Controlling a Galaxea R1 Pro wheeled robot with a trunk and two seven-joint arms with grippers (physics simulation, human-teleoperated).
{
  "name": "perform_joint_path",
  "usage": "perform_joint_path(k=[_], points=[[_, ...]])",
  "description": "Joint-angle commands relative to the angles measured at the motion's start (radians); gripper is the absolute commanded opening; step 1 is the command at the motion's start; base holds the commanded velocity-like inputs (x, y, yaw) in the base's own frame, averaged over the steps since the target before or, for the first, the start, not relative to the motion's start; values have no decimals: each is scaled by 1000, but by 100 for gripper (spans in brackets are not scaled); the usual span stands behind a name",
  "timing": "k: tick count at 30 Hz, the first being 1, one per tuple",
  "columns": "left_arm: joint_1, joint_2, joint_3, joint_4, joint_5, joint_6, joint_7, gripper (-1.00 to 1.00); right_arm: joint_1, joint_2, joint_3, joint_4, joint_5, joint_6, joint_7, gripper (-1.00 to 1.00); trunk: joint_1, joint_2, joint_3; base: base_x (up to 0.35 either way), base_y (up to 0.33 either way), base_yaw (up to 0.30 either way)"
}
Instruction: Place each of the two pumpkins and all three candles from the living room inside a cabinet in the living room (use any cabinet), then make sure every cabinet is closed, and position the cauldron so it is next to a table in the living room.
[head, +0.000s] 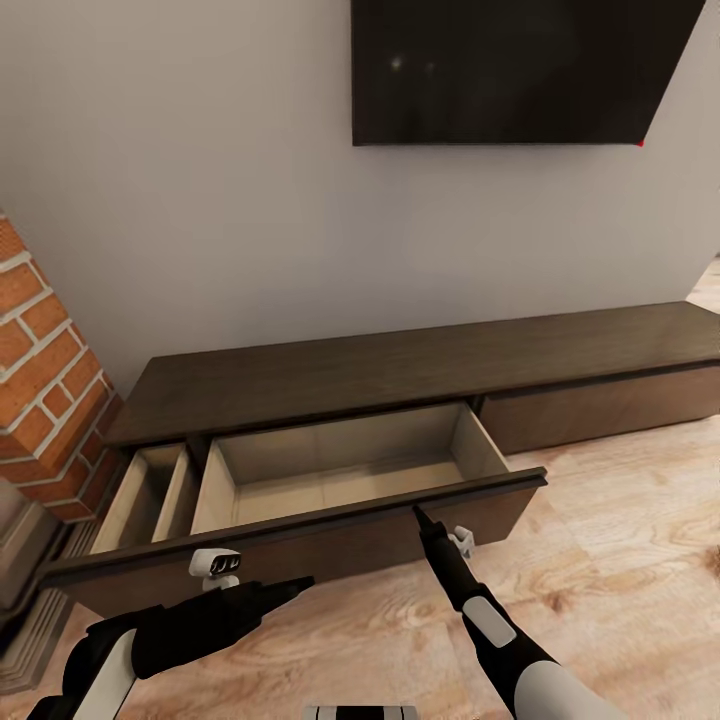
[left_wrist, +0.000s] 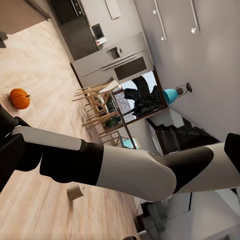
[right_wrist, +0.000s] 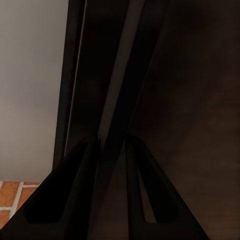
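Cabinet (head: 420, 365) runs low and dark brown along the pale wall under a black TV (head: 520, 65); its wide drawer (head: 340, 470) stands pulled out over the plank floor (head: 620, 560), pale wood inside, nothing seen in it. Just left of that drawer a narrower pale compartment (head: 145, 495) is also open, and the panel to the right (head: 600, 405) sits flush. Red-brick fireplace (head: 45, 400) stands beside the cabinet's left end. Right gripper (head: 418, 512) sits at the top edge of the drawer front, tip touching or all but touching the dark rim; in the right wrist view its two black fingers (right_wrist: 60, 200) stand slightly apart, straddling a dark edge of the cabinet (right_wrist: 120, 100), though whether they press on it cannot be told. Left gripper (head: 300, 582) hangs low in front of the drawer face, pointing right, clear of the wood; whether its fingers are together or apart cannot be told. Left wrist view looks back across the room past a white and black arm (left_wrist: 125, 167): one orange pumpkin (left_wrist: 20, 98) lies on the floor well away, a small beige candle (left_wrist: 75, 192) lies on the floor nearer the arm, with wooden chairs (left_wrist: 97, 107) and grey kitchen units (left_wrist: 112, 62) beyond.
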Motion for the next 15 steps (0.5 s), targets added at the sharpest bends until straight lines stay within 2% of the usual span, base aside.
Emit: perform_joint_path(k=[1,15], points=[[-1,1,-2,0,5,6,1,100,0,1,96,8,11,-3,-1,-100,0,0,-1,-105,0,0],[-1,1,-1,0,5,5,0,100,0,1,96,6,11,-3,-1,-100,0,0,-1,-52,0,0]])
